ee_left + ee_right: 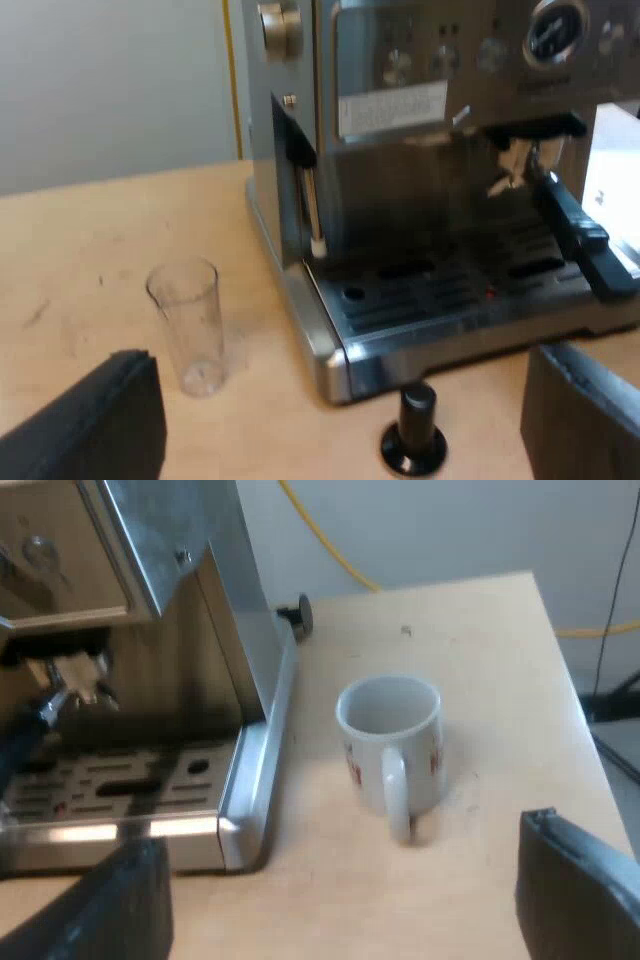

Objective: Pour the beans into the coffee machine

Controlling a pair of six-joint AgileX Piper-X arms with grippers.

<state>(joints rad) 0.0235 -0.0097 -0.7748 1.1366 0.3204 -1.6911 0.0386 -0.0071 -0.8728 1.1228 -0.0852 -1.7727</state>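
Left claw [335, 425] spread, tilted toward measuring glass [190, 325]

There's a black-knobbed tamper [412, 440] standing upright on the wooden table [80, 260], and a white mug [390, 742] with red markings sits upright, empty, on that table.

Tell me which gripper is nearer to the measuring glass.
Left. The left gripper hangs open close to the measuring glass, which stands beside the espresso machine. The right gripper hangs by the mug, on the machine's other side.
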